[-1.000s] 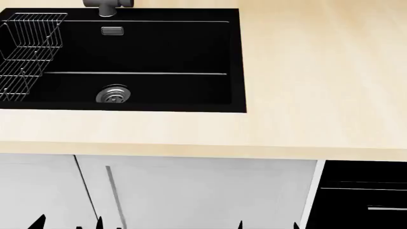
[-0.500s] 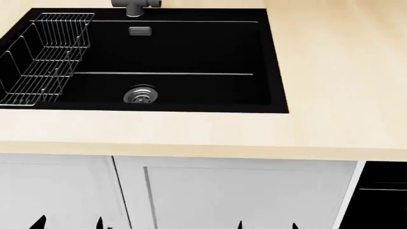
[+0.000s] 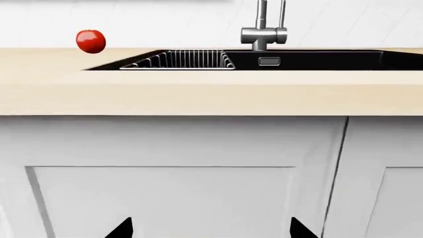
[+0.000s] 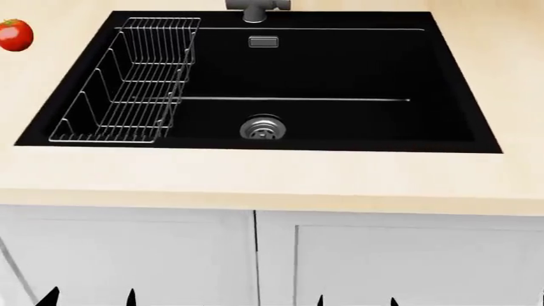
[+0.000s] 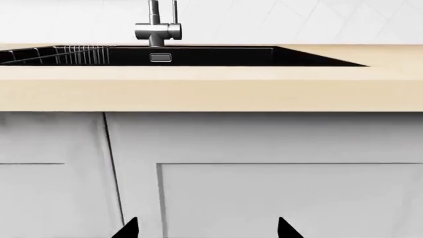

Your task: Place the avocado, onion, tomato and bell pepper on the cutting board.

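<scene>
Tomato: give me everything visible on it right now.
The tomato is round, glossy and bright red, with a small green calyx on top showing in the head view. It sits upright on the pale wooden countertop, beyond the far-left corner of the black sink and to the left of the wire rack inside it. In the left wrist view it stands before the white wall. Nothing but the counter touches it; no gripper is near.

I can read no text, label, brand, number or sign anywhere in my views. The small metal plate (image 4: pixel 264 42) on the far wall of the sink (image 4: pixel 340 70) is blank as far as I can tell, and the faucet (image 3: pixel 264 34) carries no marking I can make out.
</scene>
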Robot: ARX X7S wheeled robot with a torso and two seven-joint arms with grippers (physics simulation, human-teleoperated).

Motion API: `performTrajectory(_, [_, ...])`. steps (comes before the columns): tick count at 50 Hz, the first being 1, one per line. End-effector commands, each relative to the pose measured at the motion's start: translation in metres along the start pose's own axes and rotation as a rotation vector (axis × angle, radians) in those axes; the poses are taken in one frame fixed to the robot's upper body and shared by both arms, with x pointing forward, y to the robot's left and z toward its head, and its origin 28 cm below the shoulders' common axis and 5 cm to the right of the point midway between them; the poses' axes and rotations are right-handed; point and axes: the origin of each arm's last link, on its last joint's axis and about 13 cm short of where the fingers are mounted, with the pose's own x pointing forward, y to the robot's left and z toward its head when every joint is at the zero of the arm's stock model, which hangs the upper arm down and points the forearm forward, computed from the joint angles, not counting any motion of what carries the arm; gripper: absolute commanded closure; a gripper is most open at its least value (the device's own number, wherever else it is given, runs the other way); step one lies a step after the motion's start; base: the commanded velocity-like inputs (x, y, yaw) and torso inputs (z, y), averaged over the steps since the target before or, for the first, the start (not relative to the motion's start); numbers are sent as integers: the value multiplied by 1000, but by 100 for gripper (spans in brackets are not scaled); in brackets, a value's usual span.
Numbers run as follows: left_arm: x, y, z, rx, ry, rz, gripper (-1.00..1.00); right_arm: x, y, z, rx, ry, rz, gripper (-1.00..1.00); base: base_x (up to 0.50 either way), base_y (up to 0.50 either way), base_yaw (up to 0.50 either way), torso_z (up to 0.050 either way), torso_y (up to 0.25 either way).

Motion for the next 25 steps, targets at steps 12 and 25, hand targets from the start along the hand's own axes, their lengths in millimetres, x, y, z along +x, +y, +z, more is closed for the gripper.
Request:
performTrajectory(12, [1,0,-2,-3,16,0,-100,1,0,-1,5,9,2,-100,0,500,0,0,0])
performTrajectory(25, [0,0,0,0,8,0,-100,1,0,0,0,4,3,-100,0,500,0,0,0])
